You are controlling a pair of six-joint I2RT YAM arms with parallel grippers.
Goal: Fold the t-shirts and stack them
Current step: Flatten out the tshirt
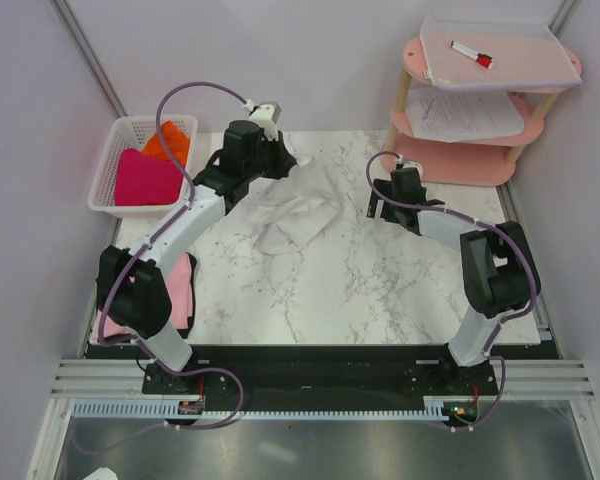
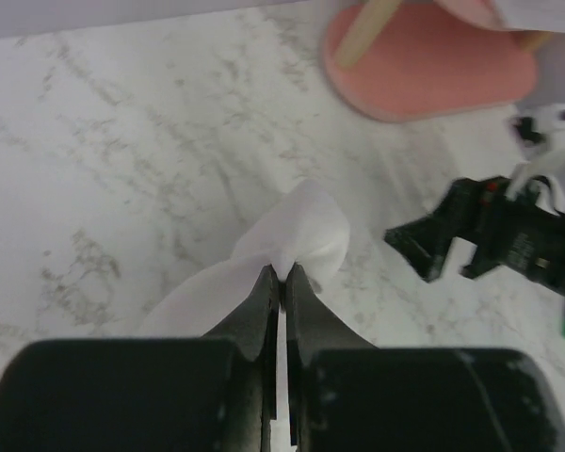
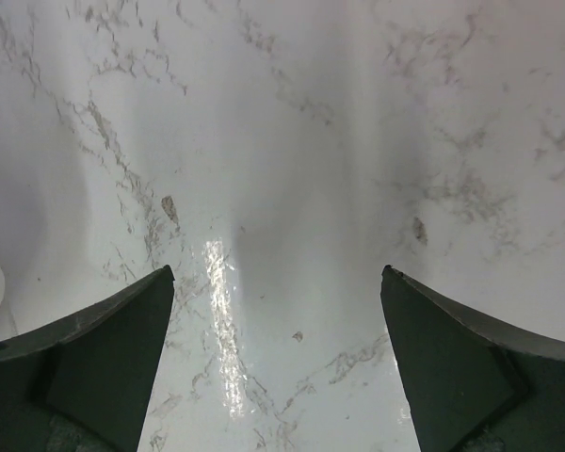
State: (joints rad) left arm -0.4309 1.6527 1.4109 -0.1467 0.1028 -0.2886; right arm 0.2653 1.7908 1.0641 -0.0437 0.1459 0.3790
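Nearest to me, at the left edge of the bench [image 1: 360,290], the pink shirt [image 1: 183,282] lies mostly hidden under the elbow of my left arm. I see only a strip beside the elbow and a small part below it, so I cannot say if it is folded.

The left arm rises from its base, bends at this elbow and reaches forward and to the right, over the far part of the bench. The left hand [image 2: 282,273] is clamped on the white shirt [image 2: 306,231]. In the wrist view the two fingers are pressed together with a pinch of cloth between the tips, and a rounded puff of cloth stands out beyond them. From above, this shirt lies crumpled and unfolded in the far middle of the bench. The fingertips are in sight there.

The right arm is bent back on itself at the right side. The right hand [image 3: 275,273] hangs low over bare marble, just right of the white shirt, fingers wide apart and gripping nothing. At the left border of its wrist view a small white shape is cut off; I cannot tell what it is.

At the far left corner the basket [image 1: 105,170] holds the magenta shirt [image 1: 145,178] and, behind it, the orange shirt [image 1: 170,143], partly crossed by a cable. At the far right the shelf [image 1: 480,165] carries papers [image 1: 465,112], with a marker [image 1: 471,53] on top.
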